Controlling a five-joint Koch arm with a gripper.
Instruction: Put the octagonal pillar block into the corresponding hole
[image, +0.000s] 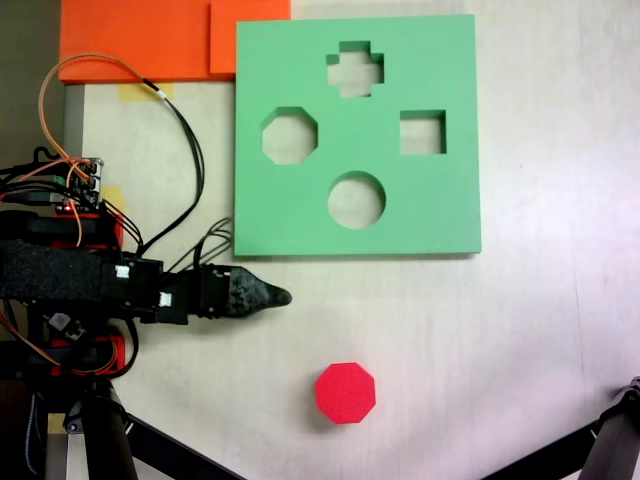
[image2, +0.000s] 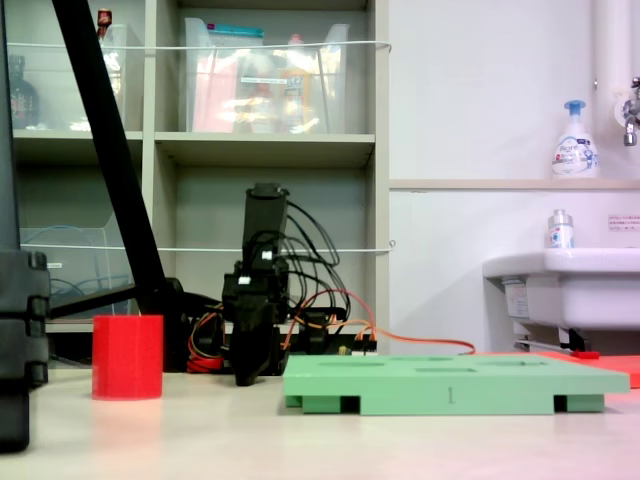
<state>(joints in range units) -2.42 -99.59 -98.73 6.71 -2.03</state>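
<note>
Shelving with clear storage bins (image2: 265, 75) and a white sink (image2: 570, 285) stand behind your pale tabletop (image: 540, 340).

Item, largest: green foam board (image: 420, 215), flat, toward the tabletop's far edge in the top-down fixed view. It carries four cutouts: a cross, a square, a round one, and the eight-sided hole (image: 290, 136) on the side nearest the arm. You find that hole unfilled. From the low fixed view the board (image2: 455, 384) lies flat on small feet.

Item: orange foam sheets (image: 150, 40), at the far left corner, their edge meeting the green board's corner.

Item: your arm (image: 80, 270), black, with orange and black wiring, reaching in from the left edge.

Item: gripper (image: 283, 297), low over bare tabletop, just short of the board's near edge, well apart from the block. Its tip shows only as a dark shape in both fixed views, so you cannot tell whether the jaws are parted or closed; it holds nothing.

Item, smallest: red octagonal pillar block (image: 346, 392), upright on the tabletop, near the front edge, clear of the board. The low fixed view shows it (image2: 127, 357) standing left of the arm.
</note>
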